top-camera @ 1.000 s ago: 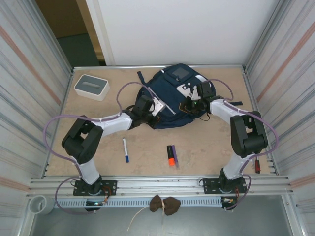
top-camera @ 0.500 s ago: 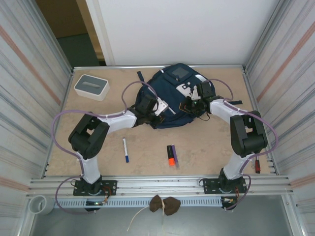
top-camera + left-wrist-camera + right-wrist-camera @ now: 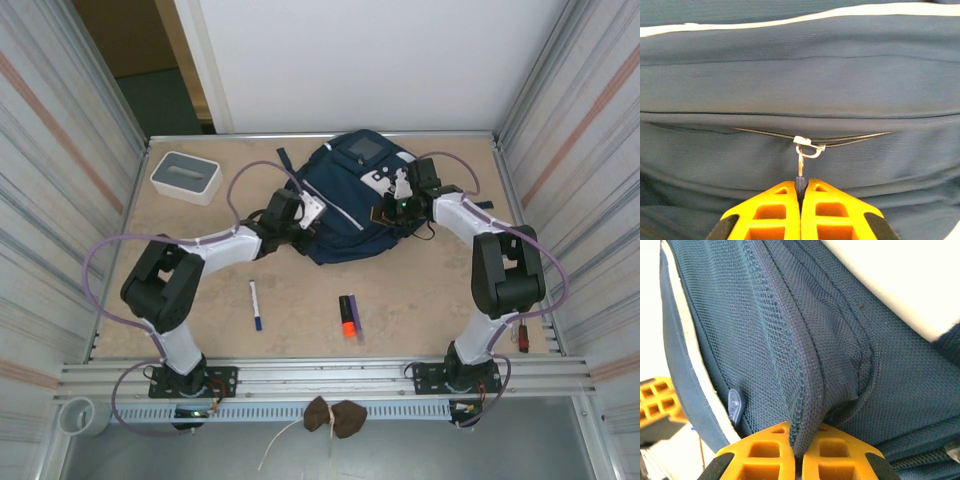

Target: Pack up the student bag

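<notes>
Here the bag (image 3: 342,190) lies flat on the far middle of the bench (image 3: 430,300), with its grey square (image 3: 367,149) toward the far edge. One arm reaches it from each side.

The left arm (image 3: 225,245) stretches from the near left to the bag's left flank. In the left wrist view its yellow jaws are clenched on the dark tab of the zip pull (image 3: 800,167). The tab hangs from a small silver slider (image 3: 805,141) on a zip line that runs across the navy cloth. The line gapes a thin sliver on either side of the slider. A light stripe (image 3: 790,20) crosses the cloth further up.

The right arm (image 3: 470,220) bends in from the near right to the bag's right flank, close to the white patches (image 3: 382,180). In the right wrist view its jaws are clenched on a mesh fold (image 3: 807,405), a ridge of dark netting that rises from between the yellow tips. A small dark tab (image 3: 735,402) sits just left of the fold, beside a pale edge of the bag.

Elsewhere on the bench, a white and grey box (image 3: 186,177) stands at the far left, well apart from the bag. A white pen (image 3: 256,304) with a blue end lies nearer, left of middle. A black and orange marker (image 3: 347,316) lies to its right, apart from it.
</notes>
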Motion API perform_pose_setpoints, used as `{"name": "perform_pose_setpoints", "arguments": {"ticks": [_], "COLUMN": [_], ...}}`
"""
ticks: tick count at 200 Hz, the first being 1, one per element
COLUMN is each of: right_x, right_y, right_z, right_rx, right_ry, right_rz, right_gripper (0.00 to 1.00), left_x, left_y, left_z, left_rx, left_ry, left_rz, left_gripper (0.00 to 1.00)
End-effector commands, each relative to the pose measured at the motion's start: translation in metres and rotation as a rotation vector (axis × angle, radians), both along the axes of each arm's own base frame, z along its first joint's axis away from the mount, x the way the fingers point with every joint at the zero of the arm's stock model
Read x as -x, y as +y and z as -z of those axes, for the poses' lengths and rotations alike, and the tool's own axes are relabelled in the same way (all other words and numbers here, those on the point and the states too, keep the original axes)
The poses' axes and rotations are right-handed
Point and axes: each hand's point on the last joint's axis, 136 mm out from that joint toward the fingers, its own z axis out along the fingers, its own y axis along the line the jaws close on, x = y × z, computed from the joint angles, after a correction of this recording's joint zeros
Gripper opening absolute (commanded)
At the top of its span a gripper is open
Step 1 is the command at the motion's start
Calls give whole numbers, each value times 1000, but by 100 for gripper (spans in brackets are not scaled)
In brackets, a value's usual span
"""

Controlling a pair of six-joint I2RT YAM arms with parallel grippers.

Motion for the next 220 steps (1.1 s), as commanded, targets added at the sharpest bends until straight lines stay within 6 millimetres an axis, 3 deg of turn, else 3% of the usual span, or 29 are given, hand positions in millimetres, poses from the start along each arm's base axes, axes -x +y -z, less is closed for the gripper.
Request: {"name": "perform_pose_setpoints", "arguments": {"ticks": [1,27,64,96,118,162,182,220], "right_x": [5,7,-4,-16,-6,18,16,4], "right_y": [-22,-29,-39,-44,-39,-27,-29,-43], "right_z": [-12,-16,-22,-28,-36,-7,3,1], "right_rx": [73,96,94,38,-58,-64,-23,90], "right_ry": [-18,-14,-16,-31,-52,-11,-11,-53], "right_rz": [-56,-81,-57,40,96,131,143,124], "right_gripper": [0,0,1,26,42,59,55,13], "left_x": [-11,-10,13,27,31,39,38,18], "left_y": [42,44,11,-19,-33,-48,-43,-3], "left_z": [-6,-8,-16,-23,-26,-28,-27,-18], "left_rx": [-78,-94,14,54,53,61,41,-42], "left_ry": [-39,-31,20,30,29,25,13,-3], "left_rz": [-102,-91,-8,38,53,87,75,-45], "left_gripper": [0,0,0,0,0,0,0,0]}}
